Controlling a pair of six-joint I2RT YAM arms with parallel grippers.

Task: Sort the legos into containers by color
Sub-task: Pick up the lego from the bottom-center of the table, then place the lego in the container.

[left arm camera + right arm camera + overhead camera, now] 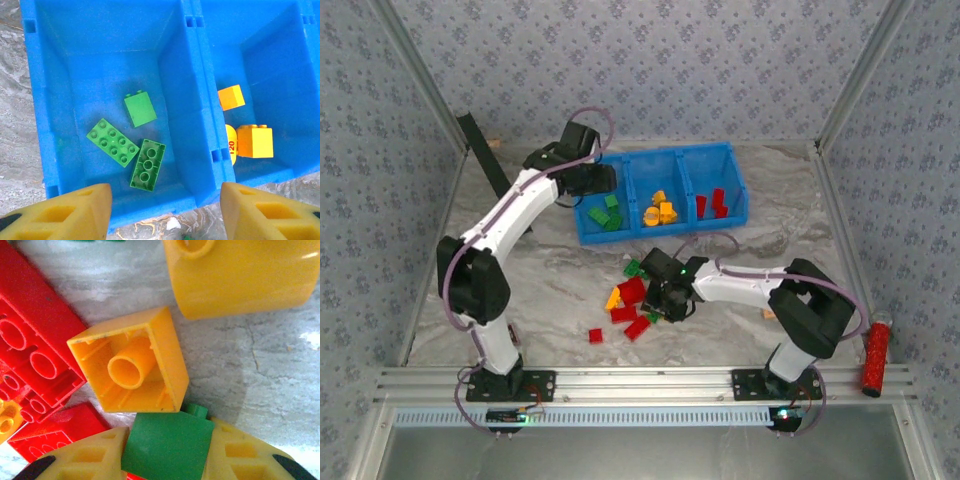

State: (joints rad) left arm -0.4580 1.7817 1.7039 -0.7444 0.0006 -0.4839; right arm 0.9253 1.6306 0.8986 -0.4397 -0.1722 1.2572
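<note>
A green lego (167,447) is clamped between the right arm's fingers (87,457) amid the loose pile (630,305) at the worktop's (555,290) centre. Its likely destination, the left compartment of the blue tray (655,235), lies toward the far edge, where the left arm's fingers (75,212) are held apart, empty, above three green legos (112,142).

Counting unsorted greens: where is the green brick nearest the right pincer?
Right wrist view, bottom centre: the green brick sits between the fingers of the right pincer, just below an upturned orange brick on the table.
</note>
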